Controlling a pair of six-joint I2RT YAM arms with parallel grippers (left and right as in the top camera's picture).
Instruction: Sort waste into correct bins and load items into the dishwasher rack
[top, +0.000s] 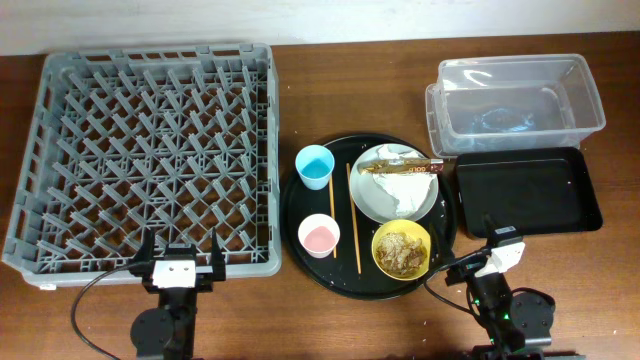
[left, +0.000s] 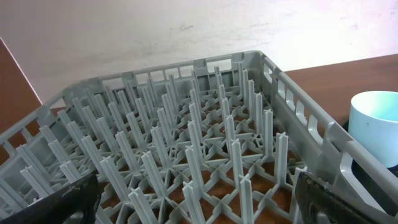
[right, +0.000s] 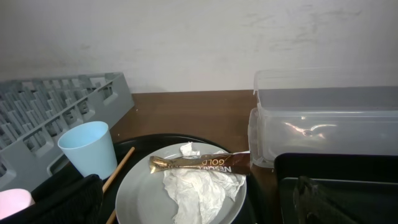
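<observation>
The grey dishwasher rack (top: 140, 150) fills the left; it holds nothing. A pale grey plate (top: 372, 200) carries a crumpled white napkin (top: 405, 190) and a brown-and-gold wrapper (top: 405, 168). Around it are a blue cup (top: 314, 166), a pink cup (top: 319, 235), chopsticks (top: 354, 215) and a yellow bowl (top: 402, 250) with brownish scraps. The clear tub (top: 515, 100) and black rectangular tray (top: 528, 190) stand right. My left gripper (top: 181, 255) is open at the rack's near edge (left: 199, 199). My right gripper (top: 492, 238) is open, facing the plate (right: 143, 199) and napkin (right: 199, 186).
The dishes all sit on a large round black tray (top: 300, 215) between the rack and the bins. The right wrist view also shows the wrapper (right: 199, 164), the blue cup (right: 89, 148) and the clear tub (right: 323, 124). A white wall runs behind the table.
</observation>
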